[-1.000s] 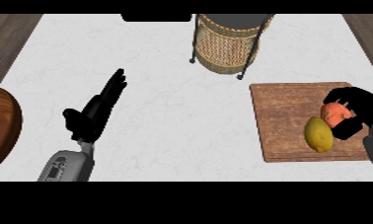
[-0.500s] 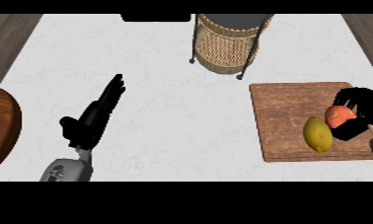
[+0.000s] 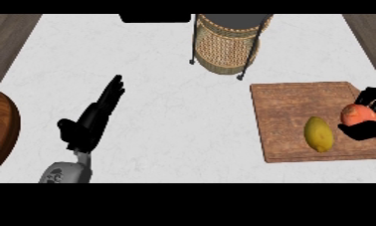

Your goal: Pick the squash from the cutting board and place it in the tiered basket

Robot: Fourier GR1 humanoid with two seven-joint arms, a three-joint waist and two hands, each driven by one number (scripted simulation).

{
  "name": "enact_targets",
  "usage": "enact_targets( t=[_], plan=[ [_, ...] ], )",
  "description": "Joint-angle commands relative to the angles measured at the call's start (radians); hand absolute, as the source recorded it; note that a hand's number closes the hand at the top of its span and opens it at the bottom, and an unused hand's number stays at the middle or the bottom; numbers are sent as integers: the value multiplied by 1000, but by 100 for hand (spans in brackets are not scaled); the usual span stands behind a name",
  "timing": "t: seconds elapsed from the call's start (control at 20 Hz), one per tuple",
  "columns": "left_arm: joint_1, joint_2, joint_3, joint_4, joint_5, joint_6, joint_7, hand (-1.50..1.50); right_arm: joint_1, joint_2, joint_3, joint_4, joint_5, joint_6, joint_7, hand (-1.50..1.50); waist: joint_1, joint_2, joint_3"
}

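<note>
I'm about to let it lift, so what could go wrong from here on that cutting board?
The right hand curls round the orange-red round item at the wooden cutting board's right edge, partly out of view, so the hold cannot be checked; it might slip on lifting. The yellow oval fruit lies close beside that hand and could get knocked. The tall wicker basket stands beyond the board's far left corner; the load may clip its rim.

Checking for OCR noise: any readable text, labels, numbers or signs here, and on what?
None readable: no text on the cutting board, tiered basket, orange squash or yellow fruit.
Dark marks on the left forearm's grey cuff: too blurred to read as characters.
</note>
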Motion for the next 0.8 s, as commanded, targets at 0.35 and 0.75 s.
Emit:
enact_targets(
  t=[0.35, 0.75],
  plan=[
    [-32, -8, 14, 8, -4, 12, 24, 0, -107, 117, -90, -454, -257, 66, 123, 150, -4, -3, -1],
    [-7, -46, -15, 2, -28, 18, 6, 0, -388, 101, -48, -552, -311, 211, 457, 150, 14, 1, 0]
  ],
)
